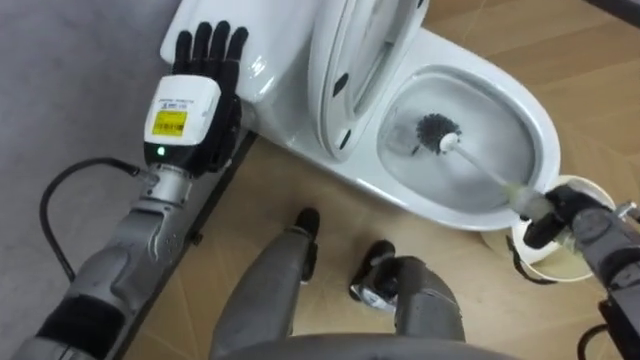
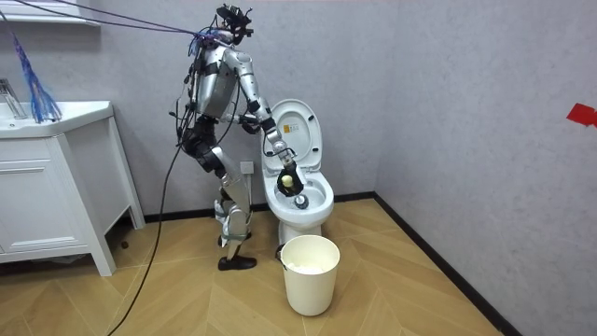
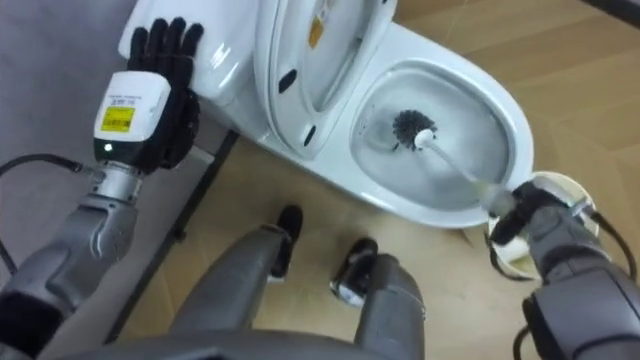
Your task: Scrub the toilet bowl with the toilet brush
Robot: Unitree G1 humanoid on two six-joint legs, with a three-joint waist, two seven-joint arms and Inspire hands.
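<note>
Bristles of the brush (image 1: 435, 132) sit inside the toilet (image 1: 542, 115) bowl, toward the side of the raised lid (image 1: 345, 55), and the pale handle slants out across the rim. The right hand (image 1: 562, 212) is clenched round the handle's end, just outside that rim and above a bucket (image 2: 310, 273) that stands in front of the toilet. The left hand (image 1: 205, 70) lies with straight fingers against the tank (image 1: 268, 75), beside the lid. The robot stands bent over at the toilet's side, on the room view's left of it.
</note>
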